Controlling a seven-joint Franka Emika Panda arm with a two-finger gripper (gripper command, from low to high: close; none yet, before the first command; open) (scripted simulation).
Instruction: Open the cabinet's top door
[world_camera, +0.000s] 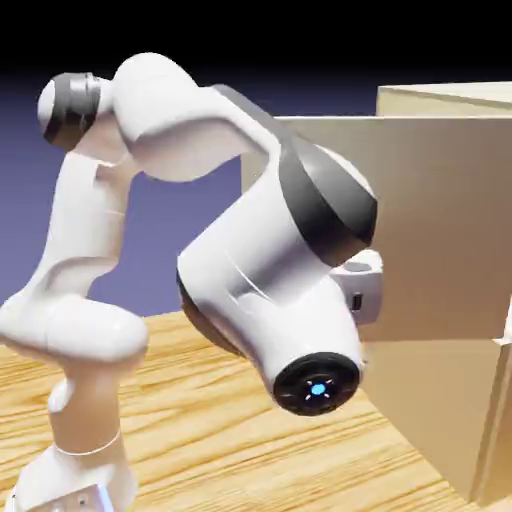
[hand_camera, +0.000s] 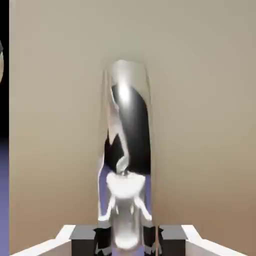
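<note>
Top door looks open, and the grip on its bar matters most

The tall, flat beige top door (world_camera: 440, 220) fills the right side of the exterior view, from the upper middle down past the centre. It sticks out to the left of the big beige box-shaped cabinet (world_camera: 445, 98), so I think it is already swung out a good way. In the hand view, its shiny silver-grey bar handle (hand_camera: 127, 125) runs down the middle. The grey two-finger gripper (hand_camera: 127, 241) is pinching the handle near the bottom of that frame, one tip on each side.

The bar is smooth and round, so the tips could slide off if the arm pulls crooked. The door turns as it moves; if the hand does not turn with it, the bar could twist in the grip. The bulky white and black robot arm (world_camera: 250, 240) is folded up near the door and could bump it.

The door's side edge shows at the far left of the hand view. There is open air left of the door in the exterior view, beyond the arm. The striped yellow wooden table (world_camera: 215, 410) has open room at the bottom middle.
</note>
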